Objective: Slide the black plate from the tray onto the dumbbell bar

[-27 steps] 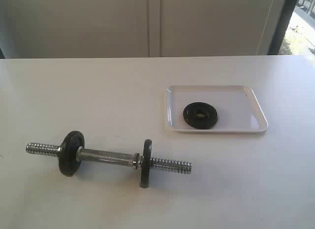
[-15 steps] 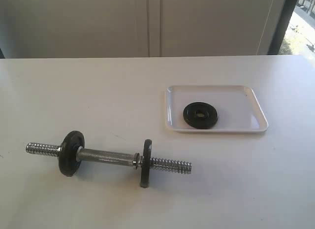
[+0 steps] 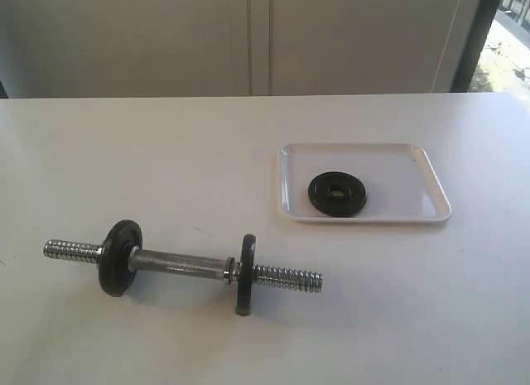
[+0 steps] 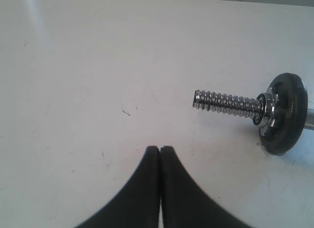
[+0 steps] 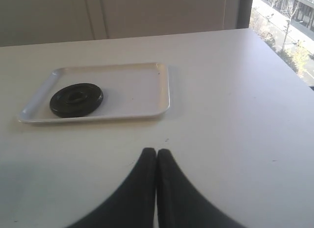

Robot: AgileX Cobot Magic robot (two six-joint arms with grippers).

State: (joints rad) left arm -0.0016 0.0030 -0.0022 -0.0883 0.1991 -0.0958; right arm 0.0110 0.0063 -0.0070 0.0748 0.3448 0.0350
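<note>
Both sets of jaws are squeezed shut with nothing in them. The left gripper (image 4: 160, 148) has its two black fingers touching at the tips. It hangs over a bare bit of the white table (image 3: 166, 145). One screw end of the dumbbell bar (image 3: 178, 262) is near it, but they do not touch. A shiny nut (image 4: 265, 113) sits on that screw end, right up against a dark disc (image 4: 287, 115).

The right gripper (image 5: 156, 150) looks the same, with its two black fingers pressed tip to tip. It is also over bare table. The tray (image 5: 132, 88) is out past its fingertips, and there is a clear gap between them.

The black plate (image 3: 337, 193) lies flat in the tray. It is in the tray's left half, closer to the front rim than the back one, and it does not touch the rim. You can see the hole in its middle and the ring around the hole. The other half of the tray is bare and white.

In the exterior view, the tray is on the right side of the table. The dumbbell bar lies at the front left, well apart from the tray, a little slanted. Two dark discs stand on edge on the bar, the left disc (image 3: 120, 257) and the right disc (image 3: 245, 273), with the rough middle part between them. A shiny screw end sticks out past each disc.
</note>
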